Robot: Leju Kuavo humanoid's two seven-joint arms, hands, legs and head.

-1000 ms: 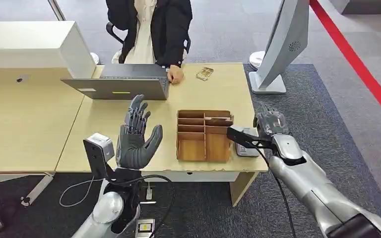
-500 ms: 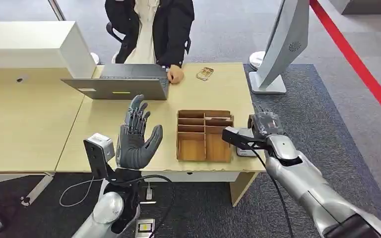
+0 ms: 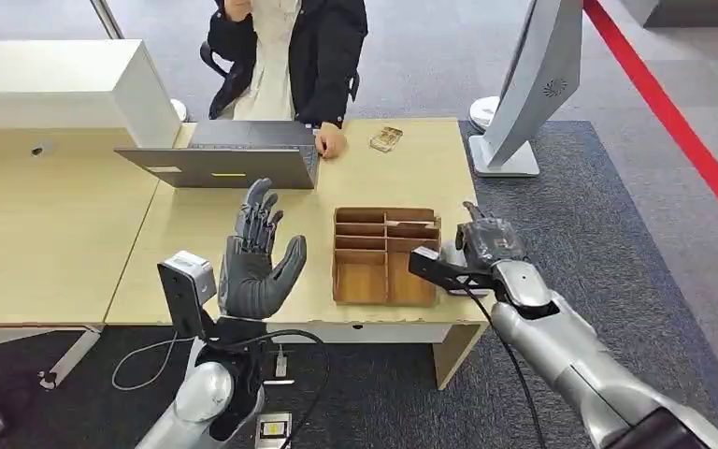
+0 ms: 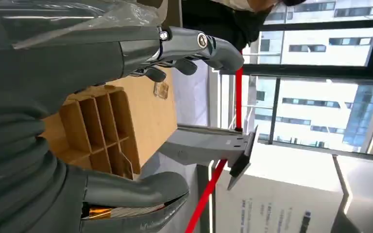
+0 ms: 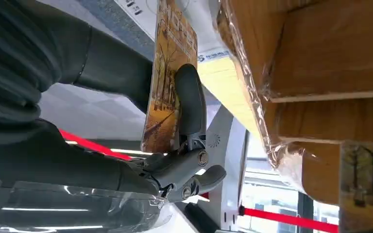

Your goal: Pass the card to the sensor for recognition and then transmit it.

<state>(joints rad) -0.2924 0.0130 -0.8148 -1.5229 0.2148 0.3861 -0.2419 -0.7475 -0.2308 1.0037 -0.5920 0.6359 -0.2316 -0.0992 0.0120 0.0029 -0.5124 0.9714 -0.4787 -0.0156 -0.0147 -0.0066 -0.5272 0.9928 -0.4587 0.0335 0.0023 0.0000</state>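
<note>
- right hand point(image 3: 488, 241) just beside the wooden organizer point(image 3: 385, 255), fingers clamped on the card point(image 5: 167, 77), held on edge, likely for the pass to the sensor
- left hand point(image 3: 257, 253) raised on the organizer's other side, palm sideways, fingers spread, holding nothing, probably waiting to receive
- organizer compartments: 1 card point(image 3: 414, 224) in a far slot, the rest look empty

The light wooden desk point(image 3: 196, 229) carries a laptop point(image 3: 229, 157), a compartmented wooden box point(image 3: 385, 255) and a small clear case point(image 3: 386, 139).
</note>
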